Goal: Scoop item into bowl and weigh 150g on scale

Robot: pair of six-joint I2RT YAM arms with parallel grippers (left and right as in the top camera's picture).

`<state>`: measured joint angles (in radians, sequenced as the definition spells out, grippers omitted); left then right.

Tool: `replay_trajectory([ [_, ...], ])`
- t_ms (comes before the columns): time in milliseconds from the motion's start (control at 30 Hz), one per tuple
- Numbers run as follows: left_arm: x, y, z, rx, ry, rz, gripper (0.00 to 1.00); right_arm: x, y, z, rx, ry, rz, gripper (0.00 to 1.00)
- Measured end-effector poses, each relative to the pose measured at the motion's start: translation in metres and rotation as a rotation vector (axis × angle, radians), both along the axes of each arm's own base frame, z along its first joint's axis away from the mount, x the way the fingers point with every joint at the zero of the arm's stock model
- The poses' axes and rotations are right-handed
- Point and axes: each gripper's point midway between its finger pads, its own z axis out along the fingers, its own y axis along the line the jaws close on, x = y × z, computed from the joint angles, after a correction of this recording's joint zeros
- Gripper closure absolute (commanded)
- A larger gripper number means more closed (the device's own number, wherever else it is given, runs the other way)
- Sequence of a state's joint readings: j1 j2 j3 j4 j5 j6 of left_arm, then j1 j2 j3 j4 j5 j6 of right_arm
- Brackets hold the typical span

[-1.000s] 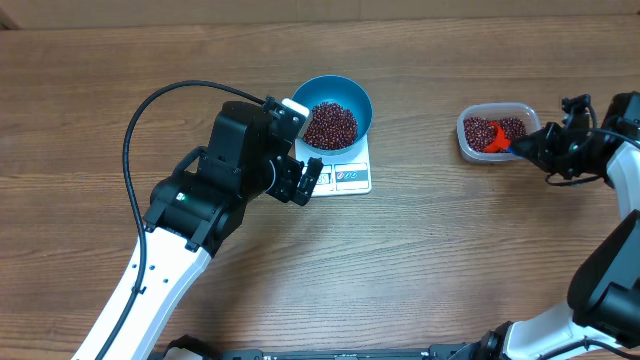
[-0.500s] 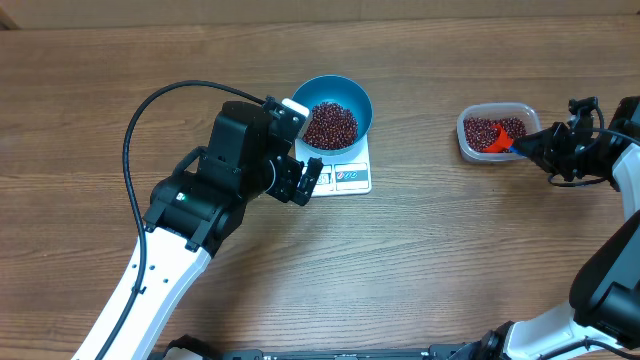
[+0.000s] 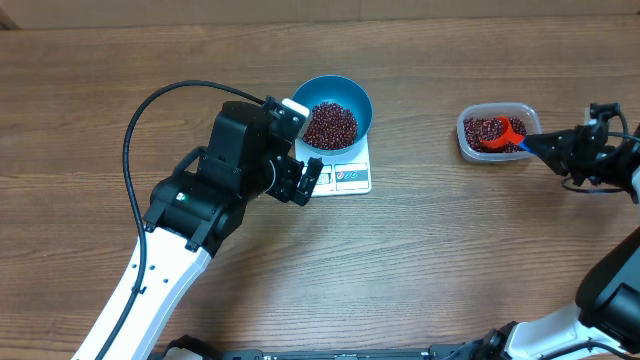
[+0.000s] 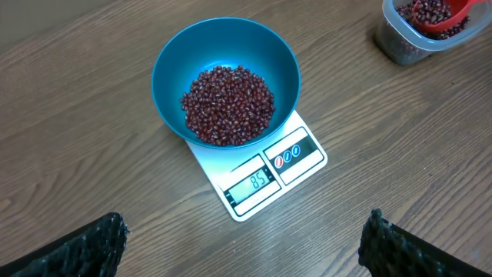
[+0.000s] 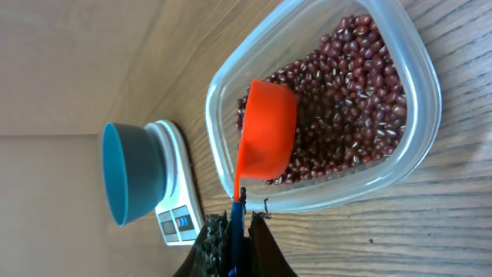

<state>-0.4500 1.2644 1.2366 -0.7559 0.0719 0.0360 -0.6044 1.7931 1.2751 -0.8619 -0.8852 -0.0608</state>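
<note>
**Weighing partly done, more beans needed**

Overhead: the blue bowl (image 3: 362,98) sat on the white scale (image 3: 351,177) near the middle of the table, with a heap of beans (image 3: 330,124) already in it. The left gripper (image 3: 306,181) hung just beside the scale's front left corner, jaws spread wide and holding nothing. Well apart to the right, the right gripper (image 3: 547,147) was clamped on the blue handle of a red scoop (image 3: 503,131), whose cup lay over the clear tub (image 3: 464,139) of spare beans.

Left wrist: the bowl stood squarely on the scale, its bottom covered by the heap. The display (image 4: 260,181) appeared to read 85, so I judged the weight short of target, with perhaps a few more scoops to go. At the top right edge, the scoop seemed to carry beans.

Right wrist: the scoop's cup was inside the tub, against the beans at the near wall. Only its back showed, so its load could not be told here. The bowl and scale stood far off on the left. What remained, I judged, was carrying this scoop across and topping up carefully.
</note>
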Motion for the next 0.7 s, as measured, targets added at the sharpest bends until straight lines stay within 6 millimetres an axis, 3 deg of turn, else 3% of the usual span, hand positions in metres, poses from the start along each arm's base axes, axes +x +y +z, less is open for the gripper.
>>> replay_trajectory([
  [700, 0.0, 0.0, 0.0, 0.0, 0.0, 0.0, 0.0, 0.003, 0.006, 0.018, 0.087, -0.09, 0.025, 0.96],
])
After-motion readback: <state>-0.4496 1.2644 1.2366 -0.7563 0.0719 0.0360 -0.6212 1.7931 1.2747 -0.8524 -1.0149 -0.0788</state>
